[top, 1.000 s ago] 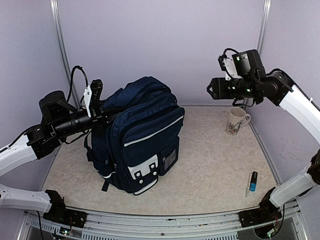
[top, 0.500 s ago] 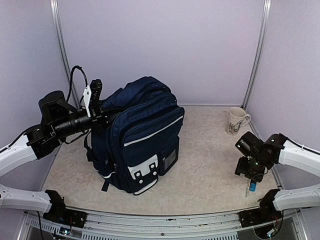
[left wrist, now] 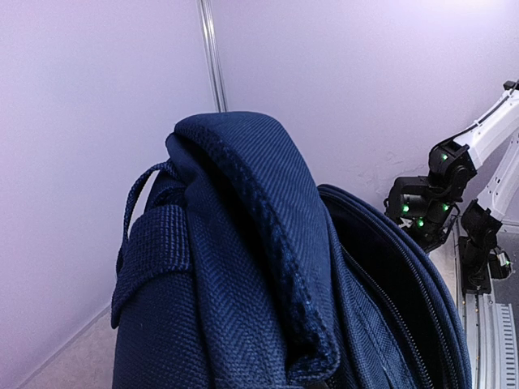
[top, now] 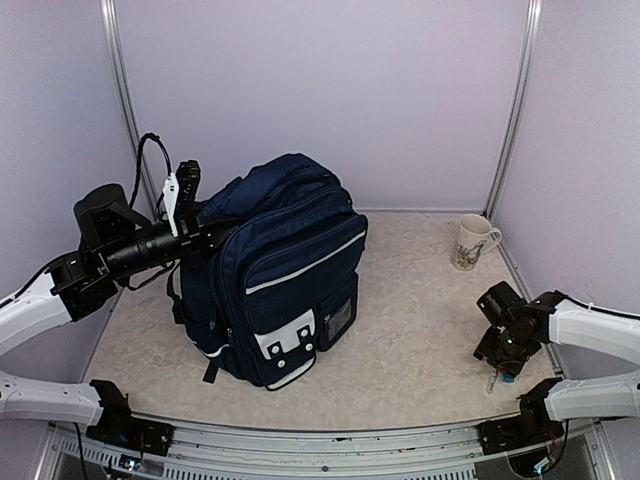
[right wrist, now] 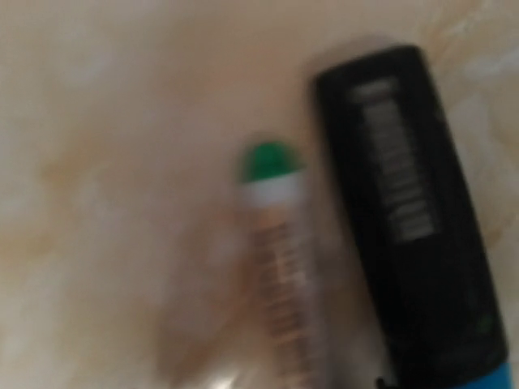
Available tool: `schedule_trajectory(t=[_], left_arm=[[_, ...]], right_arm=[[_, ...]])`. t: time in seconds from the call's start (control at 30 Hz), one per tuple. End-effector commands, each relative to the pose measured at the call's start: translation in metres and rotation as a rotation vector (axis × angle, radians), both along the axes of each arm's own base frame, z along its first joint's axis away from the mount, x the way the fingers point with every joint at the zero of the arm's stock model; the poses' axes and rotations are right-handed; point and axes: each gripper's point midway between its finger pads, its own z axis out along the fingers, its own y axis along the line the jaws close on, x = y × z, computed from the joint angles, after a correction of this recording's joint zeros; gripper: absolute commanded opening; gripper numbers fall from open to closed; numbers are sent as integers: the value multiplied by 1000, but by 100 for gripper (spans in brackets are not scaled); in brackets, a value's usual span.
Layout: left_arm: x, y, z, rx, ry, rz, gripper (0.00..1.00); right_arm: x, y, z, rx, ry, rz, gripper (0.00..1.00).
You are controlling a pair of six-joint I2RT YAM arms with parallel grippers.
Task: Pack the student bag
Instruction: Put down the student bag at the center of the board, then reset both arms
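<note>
The student bag [top: 290,290] stands upright on the left half of the table [top: 420,330], front pockets facing the near edge, while two arms work at opposite sides of the scene. The left gripper [top: 205,236] reaches in from the left and meets the bag at its top edge, by the carry handle. It seems placed there to steady the bag and keep its mouth up and accessible. The left wrist view shows the top flap [left wrist: 259,219] folded up close to the lens and a dark open compartment [left wrist: 381,259] gaping to its right, which would explain the hold. The fingers themselves are buried against the fabric in both views, so it cannot be told whether they are pinching it or only pressing on it. At the near right, well apart from the bag, the right gripper [top: 497,368] hangs low over the tabletop, pointing down. Its blurred wrist view is filled by a thin pen with a green cap [right wrist: 280,267] lying just beside a black marker with a blue end [right wrist: 413,219], likely the next items to go in. No fingers show there, though the jaws are about half open; whether they touch either item cannot be told. A mug [top: 468,243] waits at the far right.
</note>
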Motion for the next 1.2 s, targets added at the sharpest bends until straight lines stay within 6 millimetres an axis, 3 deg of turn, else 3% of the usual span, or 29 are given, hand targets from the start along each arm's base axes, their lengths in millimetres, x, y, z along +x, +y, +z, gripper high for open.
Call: schedule_trajectory(t=[0.0,0.07,0.17,0.3,0.4,0.53,0.63,0.73,0.8,0.9,1.0,1.07,1.1,1.17], left_arm=[[-1,8,13,-20,-79,18,11],[-1,8,13,-19,-83,21,11],[-2,10,14,-19,-89,25,11],[-3,10,16,-21,-96,21,11],[-4,11,16,-19,-99,24,11],[-3,12,16,-16,-103,33,12],[-2,12,15,-14,-101,34,12],[-2,12,15,-16,-101,34,12],[-2,11,15,-16,-101,34,13],[-2,11,15,-16,-99,33,13],[-1,12,15,-14,-101,38,14],[0,11,13,-12,-99,41,14],[1,11,13,-11,-98,42,14],[2,11,12,-7,-96,44,14]], right_arm=[[7,-10,-11,-80,41,-17,60],[4,-10,-21,-84,74,-22,57],[5,-12,-20,-96,73,-35,53],[8,-3,-20,-50,56,15,19],[13,12,-22,22,43,68,1],[29,31,-13,79,2,171,0],[54,47,15,111,-96,258,0],[96,74,81,163,-341,382,0],[123,105,153,238,-600,508,0],[135,151,261,312,-959,718,0],[124,205,350,331,-1225,968,0],[107,256,386,326,-1363,1188,0],[89,278,413,321,-1468,1296,0],[58,332,432,330,-1595,1547,0]])
